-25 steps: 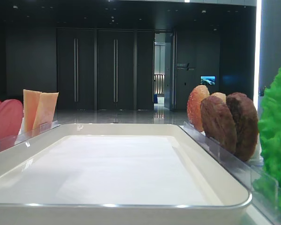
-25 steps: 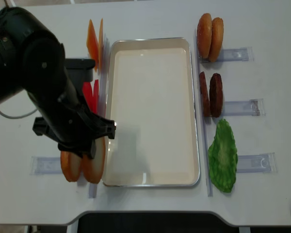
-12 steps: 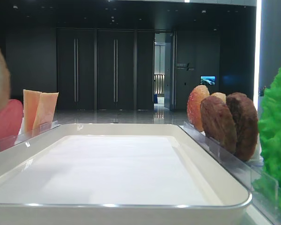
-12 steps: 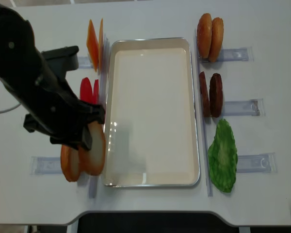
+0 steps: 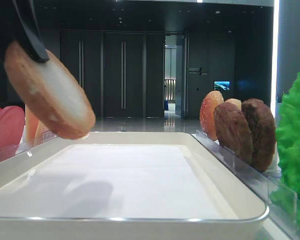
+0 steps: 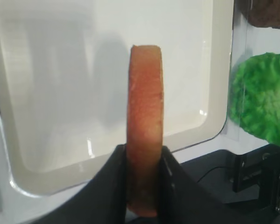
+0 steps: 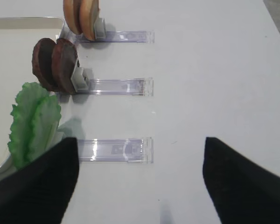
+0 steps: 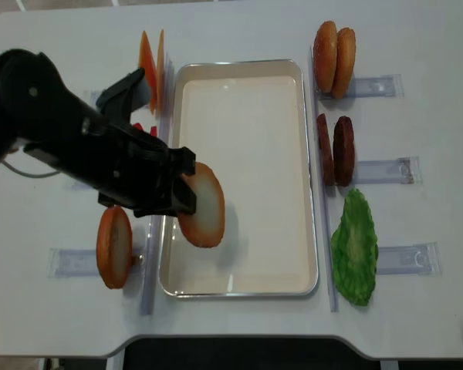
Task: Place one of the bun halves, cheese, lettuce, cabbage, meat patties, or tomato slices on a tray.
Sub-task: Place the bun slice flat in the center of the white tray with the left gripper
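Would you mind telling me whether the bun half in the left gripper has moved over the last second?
Yes. The bun half has left its rack beside the remaining bun half and now hangs over the tray, carried rightward past the tray's left rim by the left gripper.

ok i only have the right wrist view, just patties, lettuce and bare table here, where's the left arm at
Observer: The left tool is shut on a bun half, held over the tray.
Operator: bun touching the tray
Observer: No. In the low front view it hangs tilted above the floor, with its shadow underneath.
Operator: anything in the tray yet
Observer: Nothing; the overhead view shows a bare white floor.
Operator: other bun on that side
Observer: One stands on edge in its holder, left of the tray.
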